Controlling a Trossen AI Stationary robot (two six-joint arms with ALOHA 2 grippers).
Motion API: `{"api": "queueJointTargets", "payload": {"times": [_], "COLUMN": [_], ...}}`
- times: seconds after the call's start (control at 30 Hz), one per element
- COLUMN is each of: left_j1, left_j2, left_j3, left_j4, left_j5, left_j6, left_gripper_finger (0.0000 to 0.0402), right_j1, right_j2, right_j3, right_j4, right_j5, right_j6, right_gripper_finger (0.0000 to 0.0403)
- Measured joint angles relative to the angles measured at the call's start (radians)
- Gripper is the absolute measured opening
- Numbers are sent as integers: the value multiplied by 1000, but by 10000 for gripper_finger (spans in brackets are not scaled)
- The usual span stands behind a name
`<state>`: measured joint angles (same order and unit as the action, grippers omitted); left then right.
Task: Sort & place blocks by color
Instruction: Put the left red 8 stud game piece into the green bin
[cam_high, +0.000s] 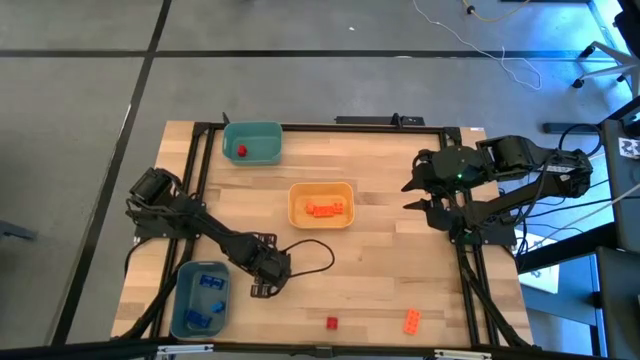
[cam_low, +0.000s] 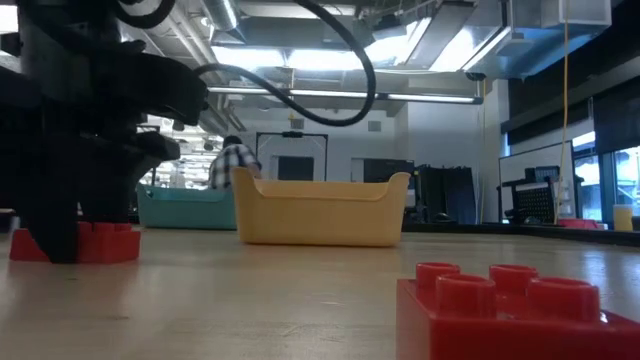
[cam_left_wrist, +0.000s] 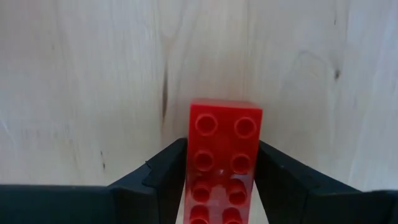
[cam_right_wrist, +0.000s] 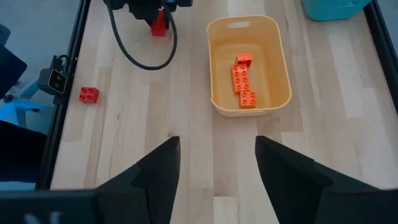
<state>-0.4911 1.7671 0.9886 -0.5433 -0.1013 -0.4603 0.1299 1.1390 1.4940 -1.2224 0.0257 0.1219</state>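
The left gripper (cam_left_wrist: 224, 186) stands low over the bench (cam_high: 380, 260) at about 7 o'clock. Its fingers (cam_left_wrist: 158, 180) bracket an oblong red block (cam_left_wrist: 222, 162) lying on the wood, apparently touching its sides. The matching teal bin (cam_high: 252, 142) lies at 11 o'clock. The right gripper (cam_right_wrist: 216, 168) waits at 3 o'clock, fingers spread, empty.

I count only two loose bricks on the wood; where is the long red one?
The oblong red block stands on the table between the left gripper's fingers, at the table's near left, just right of the blue bin.
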Motion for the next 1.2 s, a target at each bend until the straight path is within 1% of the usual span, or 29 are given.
{"api": "queueJointTargets", "payload": {"times": [0.1,0.23,0.37,0.43,0.53,0.67,0.8,0.93,1.07,1.13,1.2], "left_j1": [1,16,55,79,122,191,246,314,381,420,456], "left_j2": [11,14,16,11,-6,-32,-62,-87,-105,-108,-121], "left_j3": [0,0,0,3,9,20,39,81,160,210,263], "left_j4": [2,1,3,0,-6,-34,-36,-101,-230,-271,-349], "left_j5": [2,20,70,81,98,50,58,15,-7,-23,-43], "left_j6": [1,-25,-146,-229,-314,-452,-539,-554,-550,-538,-509], "left_gripper_finger": [167,133,130,130,130,130,130,130,130,130,130], "right_j1": [0,0,0,0,0,0,0,0,0,0,-1], "right_j2": [0,0,0,0,0,0,0,0,0,0,0], "right_j3": [0,0,0,0,0,0,0,0,0,0,0], "right_j4": [0,0,0,0,0,0,1,1,0,0,0], "right_j5": [0,0,0,0,0,0,9,87,213,261,297], "right_j6": [0,0,0,0,0,2,1,1,26,36,58], "right_gripper_finger": [209,209,209,209,209,209,209,209,209,209,209]}}
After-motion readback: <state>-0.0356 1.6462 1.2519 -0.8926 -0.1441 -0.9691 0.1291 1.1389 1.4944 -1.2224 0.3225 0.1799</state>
